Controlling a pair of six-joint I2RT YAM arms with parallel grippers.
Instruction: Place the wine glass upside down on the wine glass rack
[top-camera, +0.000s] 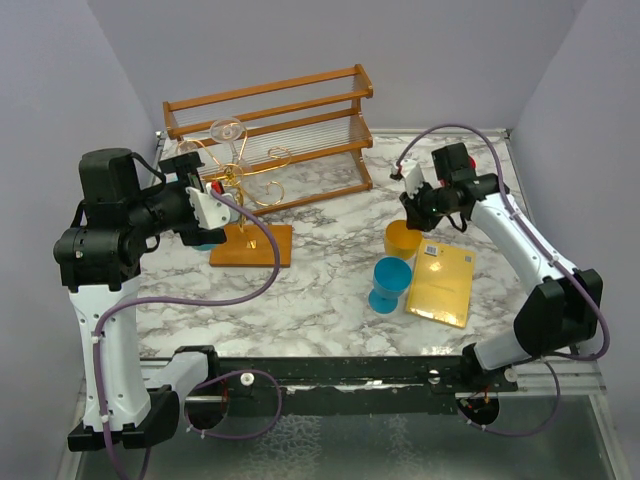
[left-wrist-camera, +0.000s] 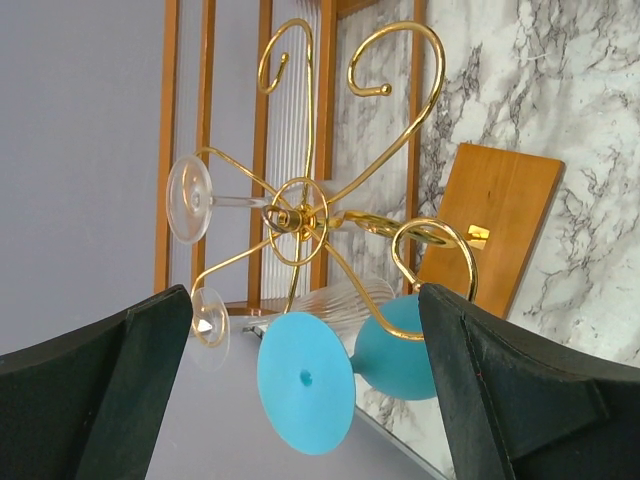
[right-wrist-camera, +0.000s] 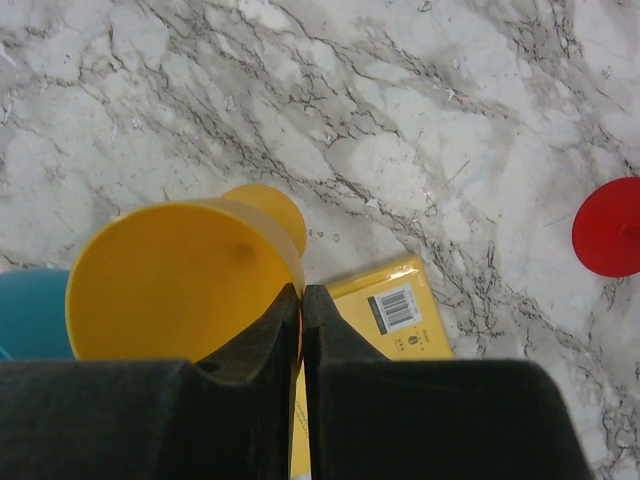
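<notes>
Top view: the left pincer sits mid-left, just beside the wine glass rack, whose wooden base stands on the marble table. Right of centre, the right pincer is at a yellow cup.

Left wrist view: the pincer is spread wide and holds nothing. The blue wine glass hangs upside down in a gold loop at lower centre.

Right wrist view: the pincer is pinched narrow on the yellow cup's rim.

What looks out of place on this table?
Only the yellow book, which lies flat among the glassware, beside the standing blue glass. Nothing looks spilled or broken.
</notes>
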